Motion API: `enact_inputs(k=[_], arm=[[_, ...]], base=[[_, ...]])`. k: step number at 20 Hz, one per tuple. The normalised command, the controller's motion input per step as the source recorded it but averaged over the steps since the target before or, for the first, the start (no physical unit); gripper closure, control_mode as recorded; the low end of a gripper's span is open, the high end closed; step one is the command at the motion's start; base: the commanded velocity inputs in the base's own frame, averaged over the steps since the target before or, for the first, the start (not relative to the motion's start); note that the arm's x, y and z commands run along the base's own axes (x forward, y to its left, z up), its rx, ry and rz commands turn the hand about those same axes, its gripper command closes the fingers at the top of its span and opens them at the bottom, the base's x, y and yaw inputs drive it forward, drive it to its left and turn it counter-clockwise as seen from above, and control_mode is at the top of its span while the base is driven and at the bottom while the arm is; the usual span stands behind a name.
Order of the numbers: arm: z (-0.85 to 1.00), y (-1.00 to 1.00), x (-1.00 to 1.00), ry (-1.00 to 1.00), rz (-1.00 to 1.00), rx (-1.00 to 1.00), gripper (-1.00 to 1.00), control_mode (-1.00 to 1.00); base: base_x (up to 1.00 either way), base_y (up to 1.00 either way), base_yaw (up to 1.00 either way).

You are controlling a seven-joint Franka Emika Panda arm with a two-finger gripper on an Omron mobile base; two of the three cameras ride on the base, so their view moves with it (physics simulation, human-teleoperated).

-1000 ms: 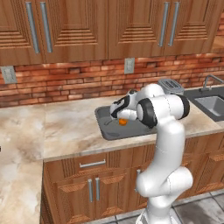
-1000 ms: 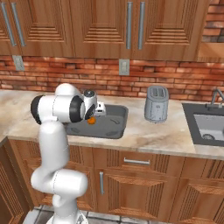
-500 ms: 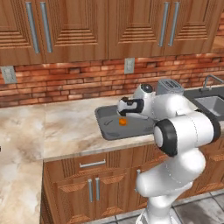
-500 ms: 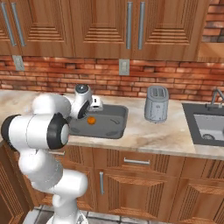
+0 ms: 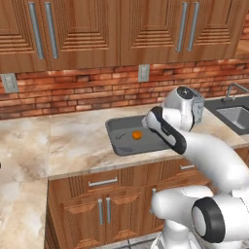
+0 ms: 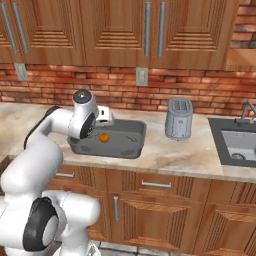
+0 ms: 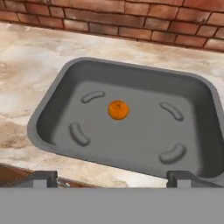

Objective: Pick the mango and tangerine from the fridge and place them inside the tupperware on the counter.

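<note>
- A bright orange tangerine (image 7: 118, 110) lies alone on the floor of the dark grey tupperware (image 7: 52, 109), left of the container's middle in the hand view and clear of all four walls.
- The tupperware sits on the beige marbled counter (image 5: 78, 146), in front of the red brick backsplash (image 6: 200, 95).
- The gripper (image 7: 112, 177) is poised above the container's near edge with its two dark fingertips (image 7: 43, 177) spread wide apart and nothing between them.
- From the left base view, the white arm (image 5: 194, 146) bends across the container's right side, with the tangerine (image 5: 137, 135) visible beside it in the tupperware (image 5: 116, 138).
- From the right base view, the fruit (image 6: 104, 137) rests in the tupperware (image 6: 130, 142) just right of the arm's wrist.
- A silver toaster (image 6: 179, 118) stands on the counter to the container's right, and a sink (image 6: 237, 145) is set in further along.
- Brown wooden wall cabinets (image 6: 115, 30) with silver bar handles hang overhead.
</note>
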Motion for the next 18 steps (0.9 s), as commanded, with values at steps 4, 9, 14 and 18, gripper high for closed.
enact_inputs(k=[4,9,14,18], arm=[[0.89,-0.07,-1.0,0.16,0.0,0.0,-1.0,-1.0],[0.79,-0.01,-1.0,0.18,-0.01,0.0,-1.0,-1.0],[0.6,-0.03,-1.0,0.13,-0.05,0.0,-1.0,-1.0],[0.43,-0.06,-1.0,0.18,-0.08,0.0,-1.0,-1.0]], base=[[0.0,0.0,0.0],[0.0,0.0,0.0],[0.0,0.0,0.0],[0.0,0.0,0.0]])
